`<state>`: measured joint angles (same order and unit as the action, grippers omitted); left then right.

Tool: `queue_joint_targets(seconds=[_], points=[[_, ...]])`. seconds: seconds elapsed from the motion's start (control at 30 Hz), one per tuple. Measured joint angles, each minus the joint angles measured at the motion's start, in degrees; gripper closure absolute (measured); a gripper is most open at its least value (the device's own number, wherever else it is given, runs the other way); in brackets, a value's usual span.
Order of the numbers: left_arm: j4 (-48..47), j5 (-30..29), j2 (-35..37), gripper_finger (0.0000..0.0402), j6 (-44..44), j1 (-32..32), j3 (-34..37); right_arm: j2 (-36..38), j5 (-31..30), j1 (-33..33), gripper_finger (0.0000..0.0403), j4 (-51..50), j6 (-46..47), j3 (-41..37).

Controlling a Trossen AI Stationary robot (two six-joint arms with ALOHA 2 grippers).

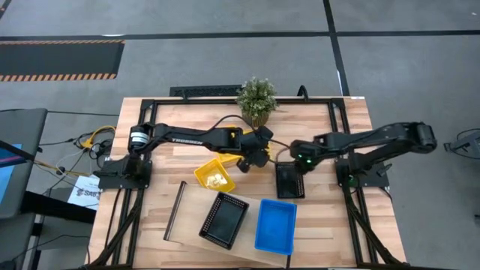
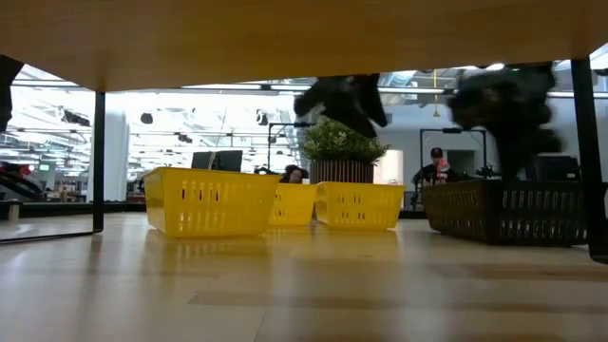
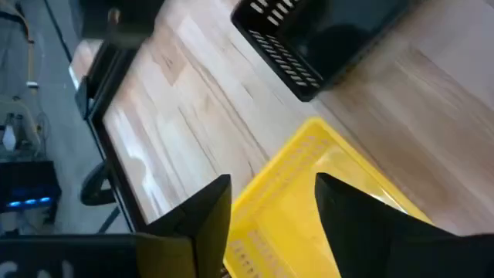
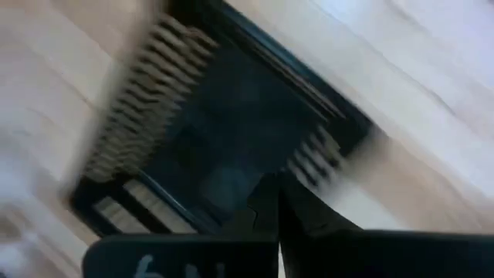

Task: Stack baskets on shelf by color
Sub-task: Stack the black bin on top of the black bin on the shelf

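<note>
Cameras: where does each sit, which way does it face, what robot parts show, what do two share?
High: overhead, facing straight down; both arms, left tool, right tool.
Low: table height, level toward plant; arms above.
Left wrist: on left arm, facing yellow basket; open fingers.
Right wrist: on right arm, facing black basket; own tool.
Shared: high view shows both baskets.

"TROSSEN" lettering on left arm [image 1: 187, 137], nothing else legible

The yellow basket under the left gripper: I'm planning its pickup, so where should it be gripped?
Grip the yellow basket by one flared side wall's top rim, descending from above. Its open top faces up, and the open left gripper is still above the basket.
</note>
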<state>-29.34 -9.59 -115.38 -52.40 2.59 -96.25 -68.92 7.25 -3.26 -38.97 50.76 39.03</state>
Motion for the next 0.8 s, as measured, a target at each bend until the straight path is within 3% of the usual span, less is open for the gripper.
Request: queue_joint_targets(seconds=[0.17, 0.27, 0.4, 0.6, 0.7, 0.8], points=[[-6.09, 0.28, 0.79, 0.0214, 0.81, -0.07, 0.05, -3.61, 3.84, -3.33, 0.0388, 16.69, -6.65, 1.04], [-7.28, 1.42, 1.29, 0.0215, 2.25, -0.07, 0.02, -3.33, 3.39, -5.07, 0.039, 20.2, -9.69, 2.65], [-7.34, 1.63, 1.29, 0.0216, 4.08, -0.07, 0.02, -1.34, 1.85, -6.02, 0.0397, 6.22, -5.9, 5.35], [-7.19, 1.61, 1.29, 0.0217, 5.05, -0.07, 0.02, -0.34, -5.2, -1.71, 0.0391, -17.93, -0.88, 5.38], [-7.19, 1.39, 1.29, 0.0217, 5.51, -0.07, 0.02, -0.51, -6.38, 0.94, 0.0385, -25.21, 2.39, 5.38], [-6.99, 1.79, 1.29, 0.0217, 7.82, -0.07, 0.02, -1.48, -7.4, 3.64, 0.0385, -25.88, 5.67, 3.85]])
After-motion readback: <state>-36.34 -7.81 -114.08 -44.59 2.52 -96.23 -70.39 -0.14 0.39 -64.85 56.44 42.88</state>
